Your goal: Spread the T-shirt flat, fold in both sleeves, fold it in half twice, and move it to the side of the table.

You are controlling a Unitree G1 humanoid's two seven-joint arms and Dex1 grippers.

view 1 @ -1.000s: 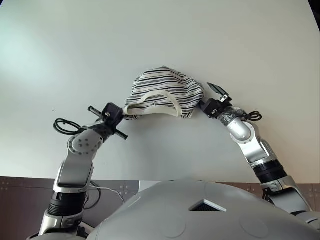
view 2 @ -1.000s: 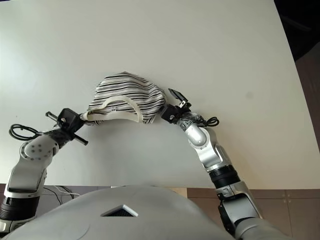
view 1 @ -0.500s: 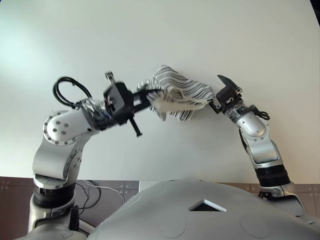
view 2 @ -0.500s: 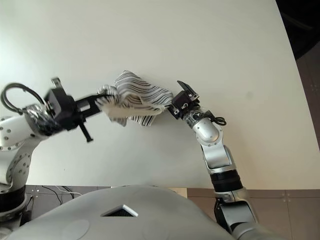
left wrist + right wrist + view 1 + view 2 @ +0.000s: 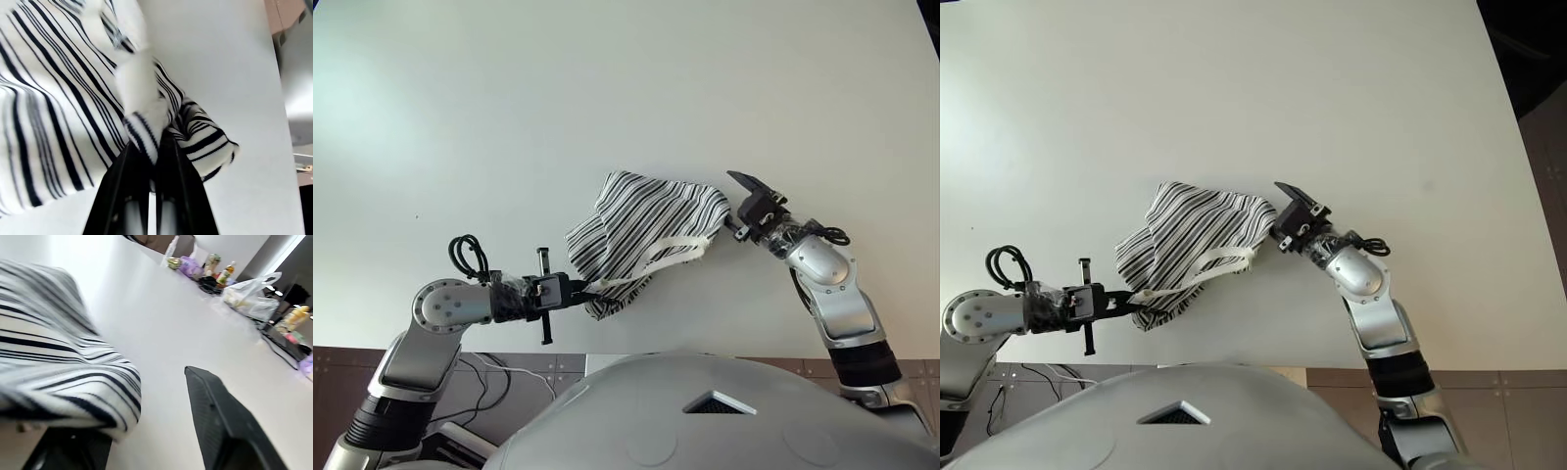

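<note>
The wide white counter (image 5: 509, 98) carries a crumpled black-and-white striped cotton T-shirt (image 5: 646, 230) with cream trim, bunched between the two end effectors. The left end effector (image 5: 590, 290) is clenched on the shirt's near hem, and the cloth spreads away from its tips toward the other arm. The right end effector (image 5: 735, 202) sits at the shirt's opposite corner, closing: its fingers (image 5: 220, 431) are still spread, with fabric draped over one and the other standing clear of it

Left gripper (image 5: 150, 149): we see it clamped on a fold of cloth
T-shirt (image 5: 54, 107): striped, bunched; perhaps its white neckband at the pinch
Table (image 5: 220, 68): white, under the cloth
</note>
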